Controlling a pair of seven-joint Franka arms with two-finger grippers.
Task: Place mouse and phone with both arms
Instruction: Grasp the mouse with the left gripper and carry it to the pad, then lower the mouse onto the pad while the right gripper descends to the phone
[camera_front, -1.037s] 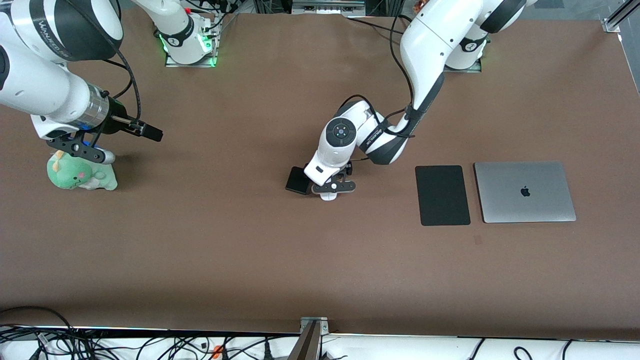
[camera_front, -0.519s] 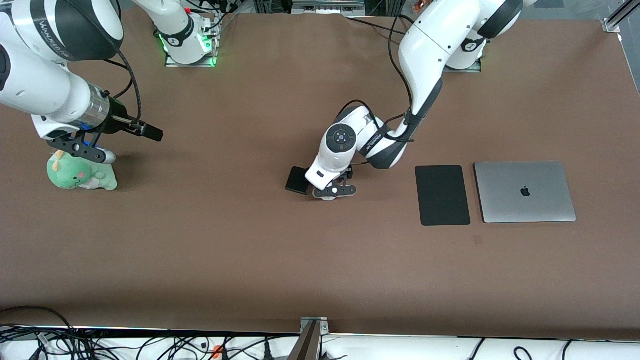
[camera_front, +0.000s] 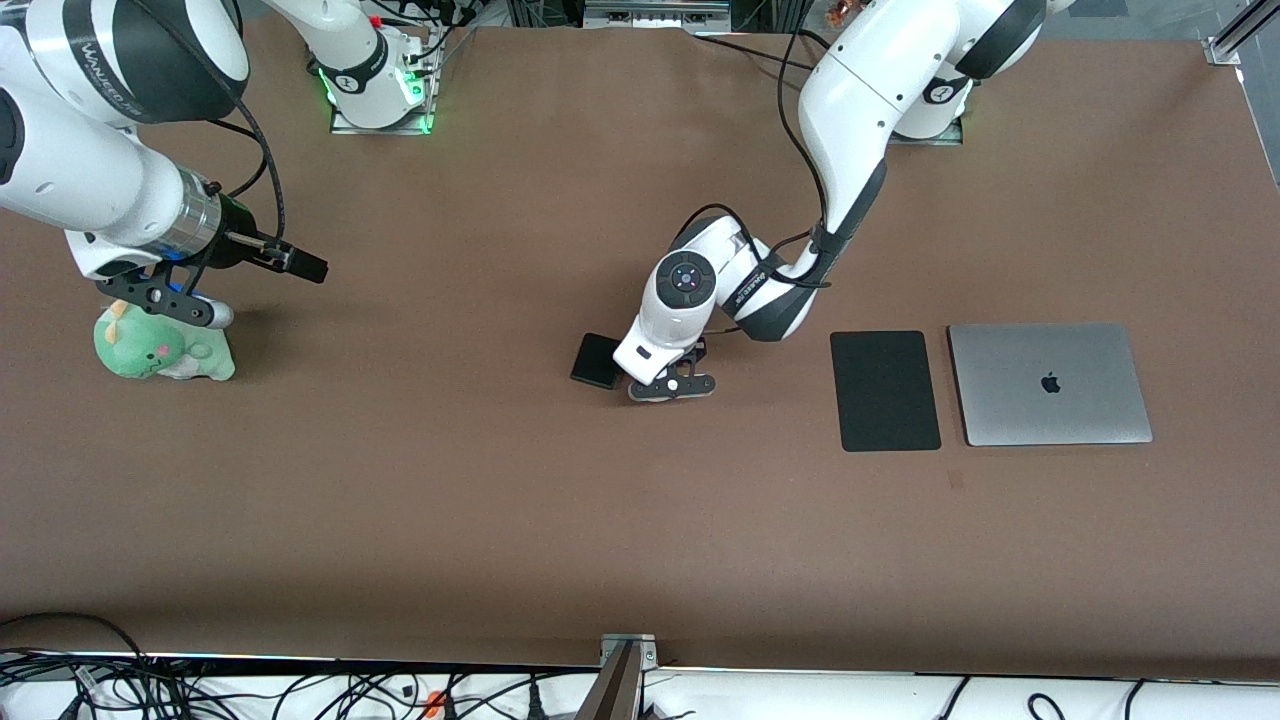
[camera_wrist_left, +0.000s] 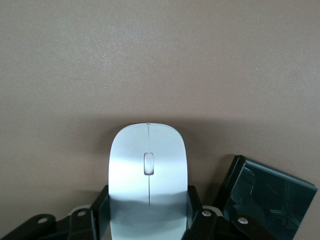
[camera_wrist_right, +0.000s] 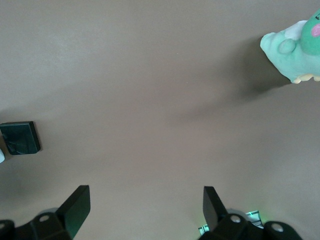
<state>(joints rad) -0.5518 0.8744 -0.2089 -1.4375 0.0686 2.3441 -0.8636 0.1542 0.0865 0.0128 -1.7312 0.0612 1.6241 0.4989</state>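
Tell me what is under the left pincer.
The mouse lies on the brown table under the left pincer, clamped between its fingers. The phone lies beside it. The mouse's rear end is covered by the pincer.

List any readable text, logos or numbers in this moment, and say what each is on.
Apple logo, no words: on the lid of the closed laptop.
Dark lettering on the right arm's upper band: too small to read surely.
Lettering on the left arm's dark wrist band: too small to read.
Mouse, phone, black mat: no text.
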